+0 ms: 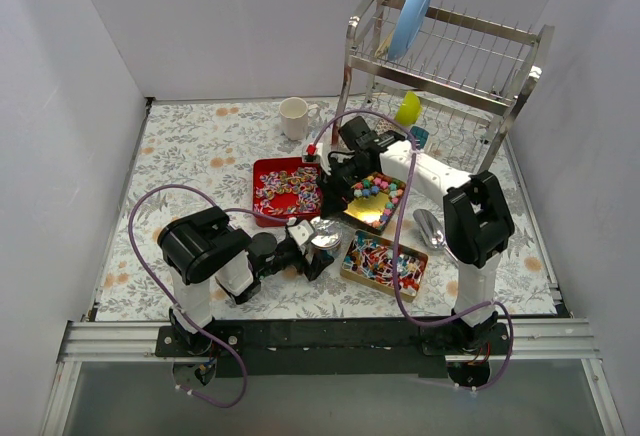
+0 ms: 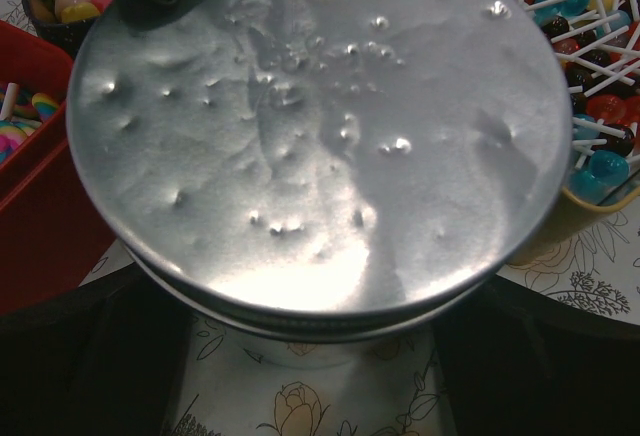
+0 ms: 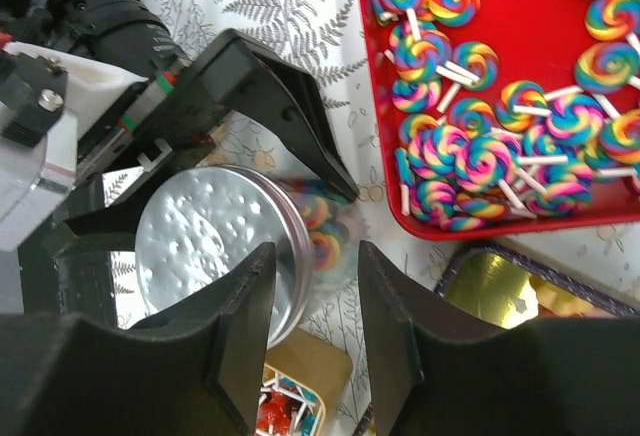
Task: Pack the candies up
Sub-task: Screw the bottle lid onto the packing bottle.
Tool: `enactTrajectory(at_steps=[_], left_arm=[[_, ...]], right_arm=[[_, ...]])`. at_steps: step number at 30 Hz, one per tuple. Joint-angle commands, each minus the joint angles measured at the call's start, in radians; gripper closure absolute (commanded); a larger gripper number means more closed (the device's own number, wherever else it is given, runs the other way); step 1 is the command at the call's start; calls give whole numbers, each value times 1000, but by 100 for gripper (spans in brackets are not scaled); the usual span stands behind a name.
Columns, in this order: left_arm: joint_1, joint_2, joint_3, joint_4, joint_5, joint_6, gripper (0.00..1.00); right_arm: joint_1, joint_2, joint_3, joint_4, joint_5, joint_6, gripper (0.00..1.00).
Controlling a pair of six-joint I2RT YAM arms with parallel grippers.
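**Inspector:** Where do the candies lie?

**Examiner:** In three lots, all on the flowered surface (image 1: 200, 156). Swirl lollipops (image 3: 470, 156) fill the red tray (image 3: 520, 11). Just right of it, pastel candies (image 1: 378, 188) sit in the far part of a gold tray (image 1: 362, 214), and its near part shows bare metal. Red and blue stick lollipops (image 1: 385, 259) fill a second gold tray (image 1: 347, 261), nearer the arm bases.

**Inspector:** Any other container?

**Examiner:** One jar (image 1: 325, 239) stands upright between the three trays. Its dented silver lid is on.

**Inspector:** State of the left fingers?

**Examiner:** The left fingers (image 3: 285, 106) are closed on the jar, one on either side below the lid. The arm lies low across the surface.

**Inspector:** And the right?

**Examiner:** The right fingers (image 3: 240, 326) are spread and grip nothing. They hang over the jar's edge, close to the near corner of the red tray. Blurred swirl colours show in the gap between them, beside the lid. I cannot tell whether those pieces are inside the jar.

**Inspector:** Anything else?

**Examiner:** A white mug (image 1: 294, 117) stands at the back. A metal dish rack (image 1: 450, 56) at the far right holds a blue plate (image 1: 413, 1).
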Motion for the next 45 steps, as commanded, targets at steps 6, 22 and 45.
enactTrajectory(at_steps=[6, 22, 45], left_arm=[[1, 20, -6, -71, -19, -22, 100], [6, 35, 11, -97, -99, -35, 100], [21, 55, 39, -157, -60, -26, 100]], right_arm=[[31, -12, 0, 6, -34, -19, 65], [28, -185, -246, -37, 52, -54, 72], [-41, -311, -237, -165, 21, -139, 36]])
